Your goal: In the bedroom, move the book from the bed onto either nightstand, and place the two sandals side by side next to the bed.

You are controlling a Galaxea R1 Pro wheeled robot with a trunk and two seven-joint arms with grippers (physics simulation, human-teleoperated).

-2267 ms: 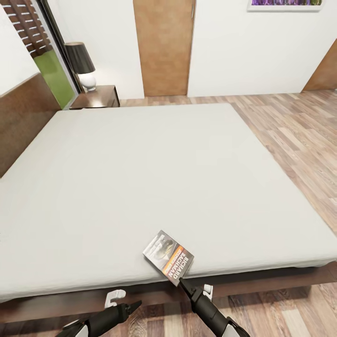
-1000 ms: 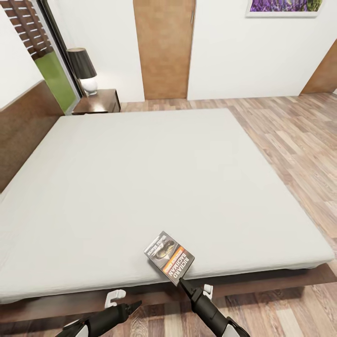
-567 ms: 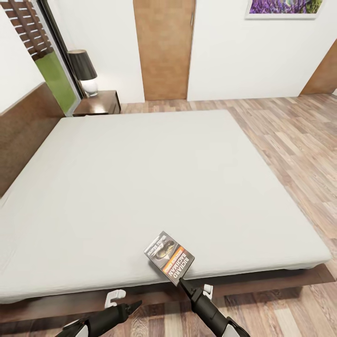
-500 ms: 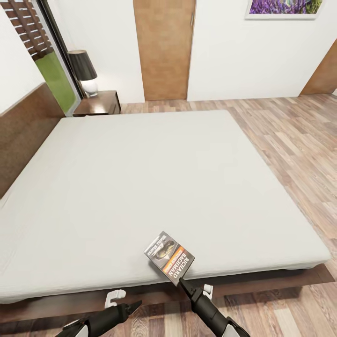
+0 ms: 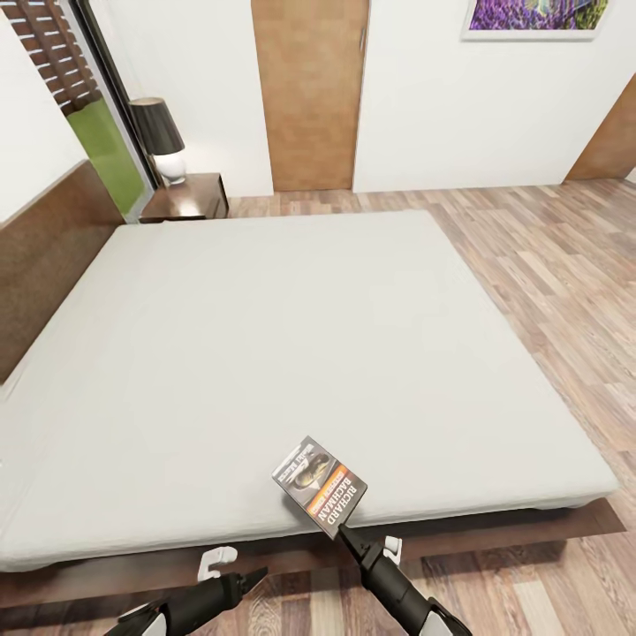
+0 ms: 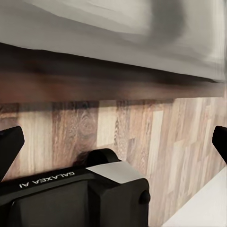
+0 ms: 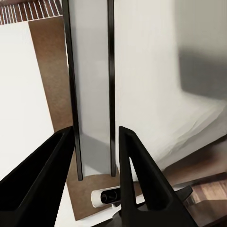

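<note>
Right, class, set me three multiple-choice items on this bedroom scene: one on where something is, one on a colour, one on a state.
1. Where does the lamp stand?
A. on the nightstand
B. on the bed
C. on the floor

2. What colour is the lamp's shade?
A. white
B. black
C. blue

3. What is the right gripper doing?
A. hanging open over the floor
B. shut on the book
C. resting open on the nightstand

Key: 1 A, the lamp stands on the nightstand beyond the bed's far corner. 2 B, the shade is black over a white base. 3 B, the right gripper has the book by its near edge above the mattress, and in the right wrist view the fingers close on the book's edge.
</note>
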